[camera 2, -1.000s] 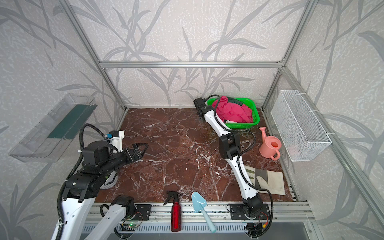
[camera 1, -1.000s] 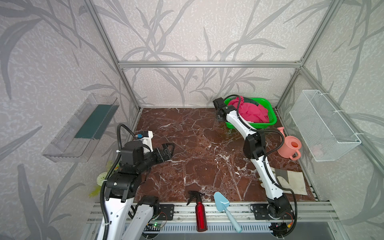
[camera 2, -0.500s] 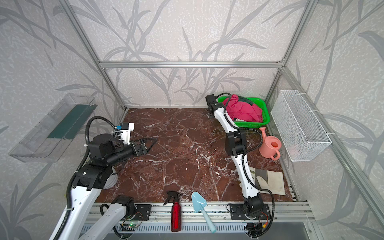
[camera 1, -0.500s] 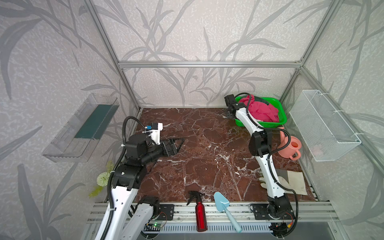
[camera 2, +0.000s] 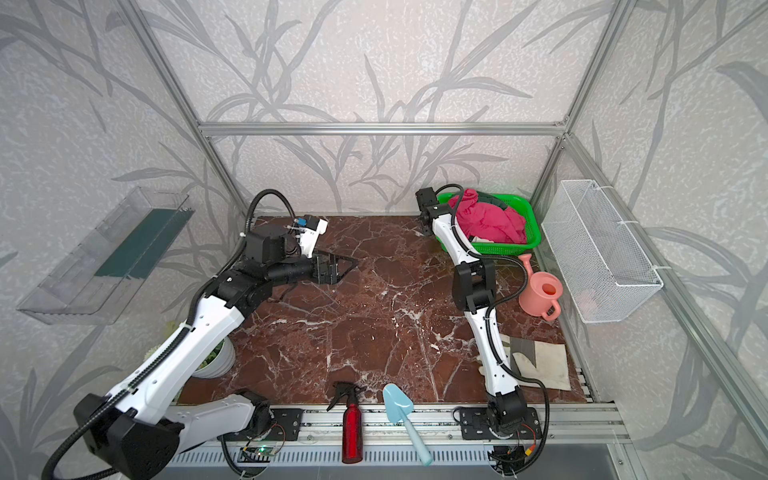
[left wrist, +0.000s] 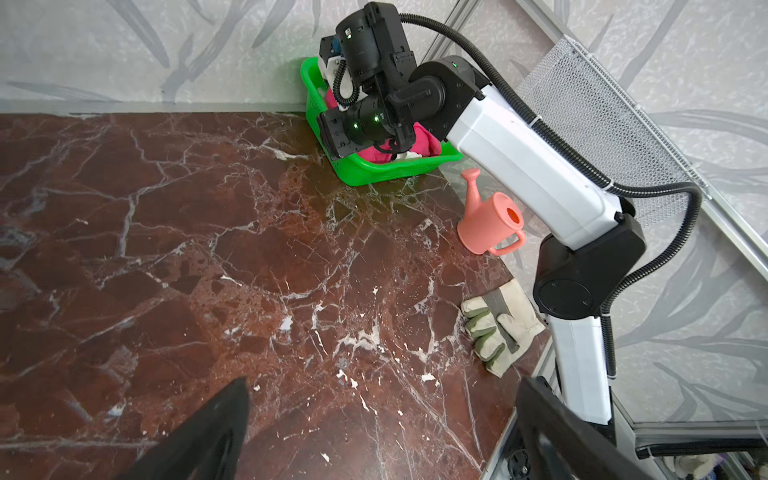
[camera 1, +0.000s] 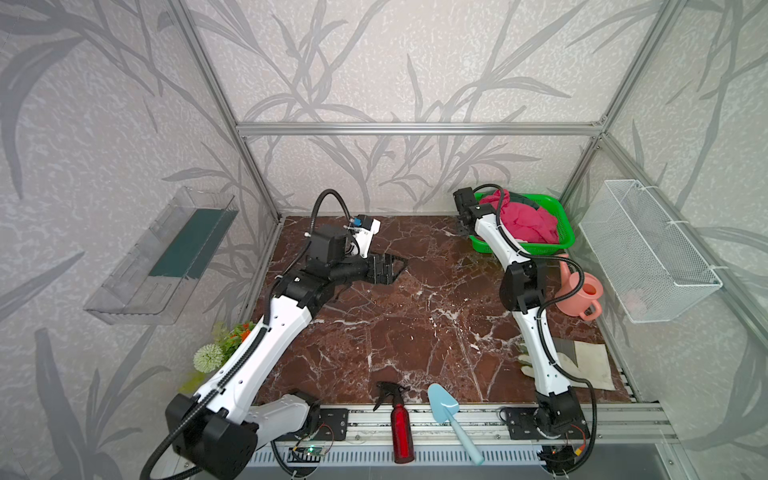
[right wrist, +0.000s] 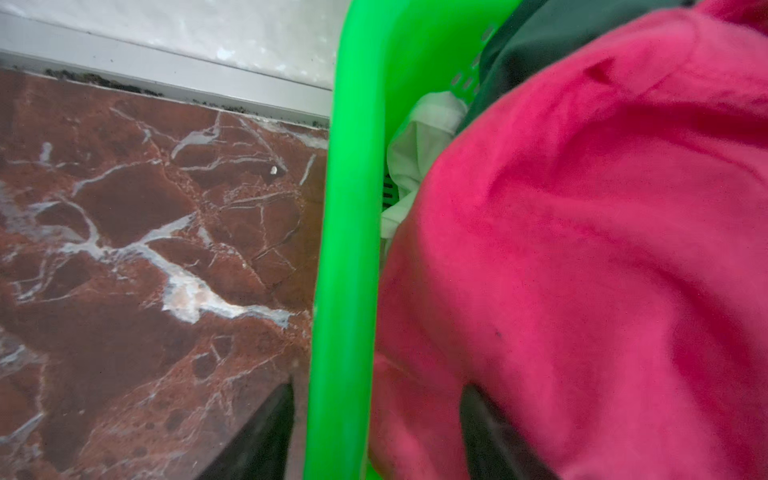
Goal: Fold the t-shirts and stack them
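Observation:
The t-shirts lie heaped in a green basket (camera 1: 519, 249) (camera 2: 494, 249) at the table's back right corner. A pink-red t-shirt (camera 1: 528, 222) (camera 2: 490, 220) (right wrist: 582, 249) lies on top, with a dark green one (right wrist: 561, 33) and a whitish one (right wrist: 424, 137) under it. My right gripper (camera 1: 463, 228) (camera 2: 426, 226) (right wrist: 376, 388) is open astride the basket's left rim (right wrist: 349, 249): one finger outside over the table, the other inside against the pink cloth. My left gripper (camera 1: 399, 268) (camera 2: 347, 266) (left wrist: 384, 382) hovers wide open and empty above the left middle of the marble table.
A pink watering can (camera 1: 582, 291) stands in front of the basket. A pale work glove (camera 1: 582, 365) lies front right beside the right arm. A red spray bottle (camera 1: 401, 428) and a blue trowel (camera 1: 446, 409) lie at the front edge. A potted plant (camera 1: 216, 353) stands front left.
The right gripper moved right with the basket toward the back corner, then its jaws opened off the rim. The left arm swung up and forward over the table.

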Controlling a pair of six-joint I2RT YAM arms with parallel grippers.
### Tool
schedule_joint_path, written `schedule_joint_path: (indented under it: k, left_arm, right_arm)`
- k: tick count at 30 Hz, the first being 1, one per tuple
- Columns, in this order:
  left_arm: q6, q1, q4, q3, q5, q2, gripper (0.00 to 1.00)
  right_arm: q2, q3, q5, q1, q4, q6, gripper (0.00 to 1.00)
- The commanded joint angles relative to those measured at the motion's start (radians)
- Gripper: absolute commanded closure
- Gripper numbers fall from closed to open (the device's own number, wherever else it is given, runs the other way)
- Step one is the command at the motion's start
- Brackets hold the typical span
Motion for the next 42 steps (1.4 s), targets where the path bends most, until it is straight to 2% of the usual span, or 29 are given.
schedule_joint_path:
  k: [1,5,9,16,22,27,29,31,32,36,42]
  left_arm:
    - [0.081,-0.02,0.005,0.056,-0.024,0.071,0.01]
    - [0.09,-0.037,0.008,0.085,-0.028,0.149,0.01]
    - [0.075,-0.052,0.056,0.037,-0.03,0.172,0.01]
    - [0.069,-0.054,0.054,0.025,-0.027,0.164,0.01]
    - [0.067,-0.054,0.047,0.03,-0.022,0.166,0.01]
    - [0.071,-0.054,0.042,0.033,-0.026,0.168,0.01]
    - [0.073,-0.053,0.038,0.035,-0.027,0.17,0.01]
    - [0.072,-0.054,0.035,0.037,-0.028,0.171,0.01]
    - [0.073,-0.053,0.037,0.038,-0.028,0.173,0.01]
    - [0.071,-0.054,0.034,0.038,-0.026,0.172,0.01]
    - [0.062,-0.054,0.036,0.039,-0.015,0.172,0.01]
  right_arm:
    - [-0.138,0.008,0.001,-0.007,0.01,-0.022,0.25]
    - [-0.191,-0.011,-0.017,-0.048,-0.008,0.055,0.25]
    - [-0.166,0.043,-0.085,-0.127,-0.083,0.143,0.27]
    - [-0.098,0.127,-0.099,-0.186,-0.123,0.131,0.29]
    - [-0.064,0.13,-0.143,-0.223,-0.129,0.166,0.42]
    - [-0.041,0.125,-0.165,-0.229,-0.139,0.18,0.45]
    - [-0.035,0.123,-0.173,-0.229,-0.14,0.18,0.55]
    - [-0.034,0.123,-0.179,-0.229,-0.138,0.185,0.74]
    - [-0.036,0.123,-0.181,-0.228,-0.139,0.186,0.81]
    - [-0.071,0.12,-0.193,-0.226,-0.132,0.168,0.98]
    - [-0.191,0.104,-0.113,-0.197,-0.11,0.115,1.0]
